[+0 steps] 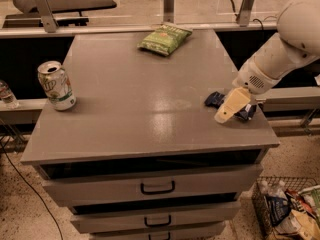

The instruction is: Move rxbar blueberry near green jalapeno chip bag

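The rxbar blueberry (215, 99) is a dark-blue flat wrapper lying near the right edge of the grey cabinet top (140, 89); only its ends show. My gripper (231, 106) hangs over it on a white arm that comes in from the right, and its cream fingers (229, 107) cover the bar's middle. The green jalapeno chip bag (164, 38) lies at the far edge of the top, well away from the bar and the gripper.
A green-and-white soda can (56, 85) stands upright near the left edge. Drawers with black handles (157, 188) are below the top. A wire basket of packets (290, 209) sits on the floor at the lower right. A rail runs behind the cabinet.
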### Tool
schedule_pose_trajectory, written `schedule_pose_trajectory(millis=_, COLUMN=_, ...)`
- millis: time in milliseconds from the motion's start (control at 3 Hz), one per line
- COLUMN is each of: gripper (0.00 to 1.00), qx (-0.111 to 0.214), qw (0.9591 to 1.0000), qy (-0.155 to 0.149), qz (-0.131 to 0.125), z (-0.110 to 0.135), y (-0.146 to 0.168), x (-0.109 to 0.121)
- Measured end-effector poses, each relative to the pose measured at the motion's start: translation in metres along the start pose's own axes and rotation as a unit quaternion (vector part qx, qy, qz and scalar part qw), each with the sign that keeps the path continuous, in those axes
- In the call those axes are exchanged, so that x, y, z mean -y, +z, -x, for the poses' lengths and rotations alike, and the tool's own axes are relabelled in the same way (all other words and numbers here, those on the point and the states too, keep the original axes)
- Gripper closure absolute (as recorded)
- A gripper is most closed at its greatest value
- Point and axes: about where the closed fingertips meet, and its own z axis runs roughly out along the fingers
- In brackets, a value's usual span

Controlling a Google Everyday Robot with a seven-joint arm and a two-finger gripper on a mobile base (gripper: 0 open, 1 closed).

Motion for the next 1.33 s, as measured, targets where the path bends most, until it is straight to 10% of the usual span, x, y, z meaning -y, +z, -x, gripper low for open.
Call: schedule_pose_trajectory(millis=1333, gripper=1.0, qx=0.014, qw=0.9998, qy=-0.005, qz=-0.009, z=0.011, y=-0.01, x=0.007)
